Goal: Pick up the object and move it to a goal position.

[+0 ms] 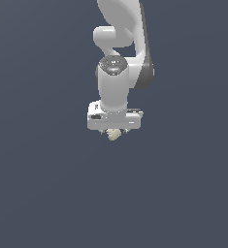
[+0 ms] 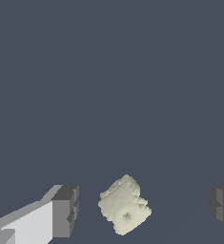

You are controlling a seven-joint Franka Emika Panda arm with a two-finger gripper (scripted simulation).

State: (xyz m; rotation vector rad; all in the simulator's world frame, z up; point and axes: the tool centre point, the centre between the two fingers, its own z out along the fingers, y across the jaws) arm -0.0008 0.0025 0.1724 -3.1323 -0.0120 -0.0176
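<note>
The white, glossy Franka arm (image 1: pixel 116 72) is reaching straight down in the exterior view, its rounded wrist ending in the white rectangular gripper block whose jaws (image 1: pixel 114 131) are pointing at the flat, dark slate-grey ground (image 1: pixel 47 193). No edge or corner of that ground is showing in either view, so it is filling the whole background.

The small, pale cream-yellowish, lumpy, roughly round object (image 1: pixel 114 134) is peeking out just beneath the lower edge of the gripper block, close to the block's middle. It is much smaller than the block itself, and most of what lies between block and object is hidden by the block.

In the wrist view the same lumpy object (image 2: pixel 124 211) is lying between the two dark grey finger pads, one pad (image 2: pixel 66 211) sitting on the end of a white finger and the other pad (image 2: pixel 222 208) showing only partly at the picture's edge. The jaws (image 2: pixel 143 209) are standing spread wide, released, with clear dark ground visible on both sides of the object, so neither pad is touching it. The object is sitting nearer the pad on the white finger than the other pad. Its surface is looking bumpy and blocky, with a small dimple on the face turned toward the camera. Whether it is resting on the ground cannot be told for certain.
</note>
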